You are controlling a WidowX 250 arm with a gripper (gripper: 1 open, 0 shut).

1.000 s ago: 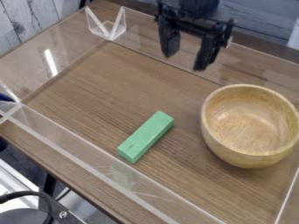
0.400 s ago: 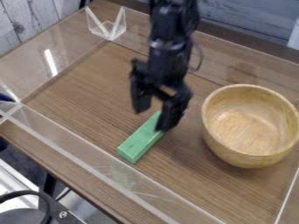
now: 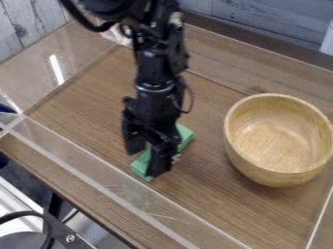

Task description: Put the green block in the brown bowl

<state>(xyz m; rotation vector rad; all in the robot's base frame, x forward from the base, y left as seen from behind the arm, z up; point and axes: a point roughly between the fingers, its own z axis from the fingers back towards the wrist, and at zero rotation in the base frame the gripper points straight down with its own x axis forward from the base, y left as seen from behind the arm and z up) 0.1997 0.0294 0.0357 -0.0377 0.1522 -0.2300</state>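
Scene: a wooden worktop [image 3: 92, 107] with low clear plastic walls [image 3: 53, 136] around it.
Green block: the green block [image 3: 182, 142] lies flat on the worktop, to the left of the bowl and apart from it. Most of it is hidden behind the end effector; only its far end and a little of its near end show.
Brown bowl: the brown bowl [image 3: 278, 139] stands upright at the right side, and it is empty.
End effector: the end effector [image 3: 152, 154] points straight down and is right over the block. Its jaws are spread wide and nothing is gripped yet. I cannot tell whether the fingertips touch the block or the worktop.
How the block will handle: I judge it is light and stiff, probably painted wood or plastic, with smooth faces that may slip a little. It is not fragile.
Where to take hold: the best place seems the middle of its length, the fingers closing across the narrow width on the two long sides, so it does not tilt when lifted.
Risk: because the block is flat and low, the fingers must go down almost to the worktop, or they close above it.
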